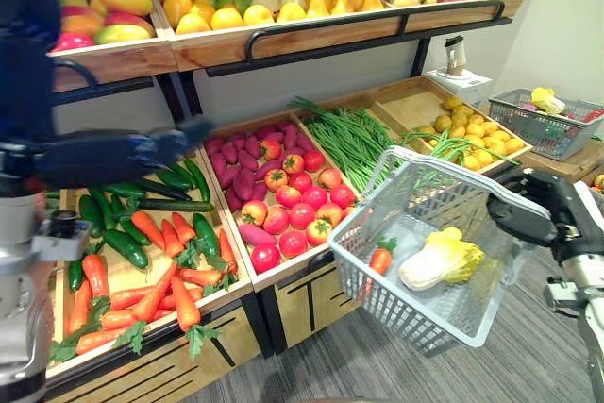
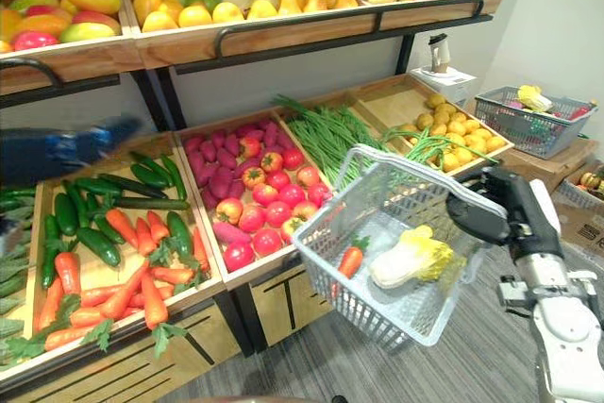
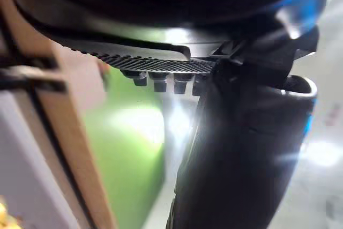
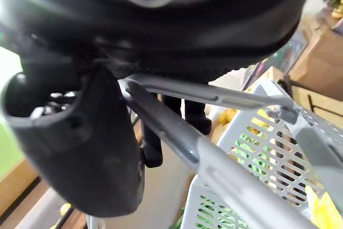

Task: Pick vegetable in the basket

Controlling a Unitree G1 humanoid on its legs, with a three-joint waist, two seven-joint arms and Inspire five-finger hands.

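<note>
Basket handle (image 4: 225, 97) is gripped by right robot hand (image 1: 521, 217). Left robot hand (image 1: 182, 141), fingers unreadable, is placed just far of cucumbers (image 1: 175, 179), lying mostly left-right; nearer arm.

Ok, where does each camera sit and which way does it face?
Left eye view: on the head, looking down at the produce crates; left hand near the cucumbers, right hand holding the basket.
Right eye view: same head, slightly to the side, same scene.
Left wrist view: on the left wrist, along that hand; blurred beyond.
Right wrist view: on the right wrist, along that hand, curled round the basket handle.
Shared: the basket.
</note>
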